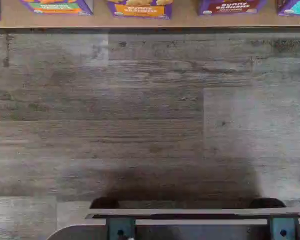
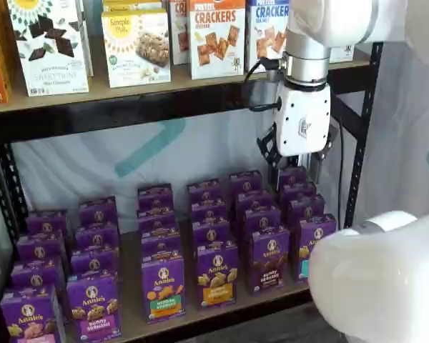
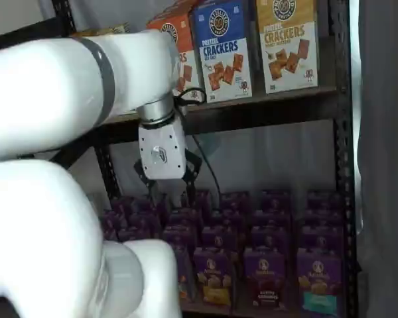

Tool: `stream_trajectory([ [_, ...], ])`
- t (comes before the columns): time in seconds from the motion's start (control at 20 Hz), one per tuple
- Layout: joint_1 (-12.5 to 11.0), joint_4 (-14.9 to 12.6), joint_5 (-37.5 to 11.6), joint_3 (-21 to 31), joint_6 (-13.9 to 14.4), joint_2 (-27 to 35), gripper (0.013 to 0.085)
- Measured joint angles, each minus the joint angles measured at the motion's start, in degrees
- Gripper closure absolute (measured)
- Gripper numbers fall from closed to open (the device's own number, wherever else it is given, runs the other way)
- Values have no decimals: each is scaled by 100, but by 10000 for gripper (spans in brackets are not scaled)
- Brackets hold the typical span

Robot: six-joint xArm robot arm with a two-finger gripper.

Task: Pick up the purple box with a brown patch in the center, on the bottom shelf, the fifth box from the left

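My end effector (image 2: pixel 294 163), jaws spread and empty, hangs above and behind the upright purple box (image 2: pixel 271 260).

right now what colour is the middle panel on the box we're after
Dark chocolate brown on the purple box, clearest in a shelf view.

Glossy cardboard purple box (image 2: pixel 269 259) on matt wooden bottom shelf (image 2: pixel 222 309).

We read "Annie's" and "bunny grahams" on the purple box (image 2: pixel 270 259) on the bottom shelf (image 2: pixel 222 307); the wrist view showed "BUNNY GRAHAMS" on it (image 1: pixel 231 6). Upper-shelf cartons read "PRETZEL CRACKERS" on the orange box (image 2: pixel 216 36), "CRACKERS" on the blue box (image 3: pixel 223 50), "Simple Mills" on the yellow box (image 2: pixel 136 46).
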Motion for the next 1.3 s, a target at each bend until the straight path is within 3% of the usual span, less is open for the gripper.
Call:
stream_trajectory([
  [0.1,-204,396,-472,308,-306,-363,130],
  [0.15,-228,464,-626,390,-351,-468,130],
  [0.7,51,233,-573,446,-19,-116,130],
  [1.0,132,187,-1089,715,43,148,130],
  [1.2,114,307,-1669,974,-52,422,130],
  [1.3,162,193,-1877,1031,31,616,130],
])
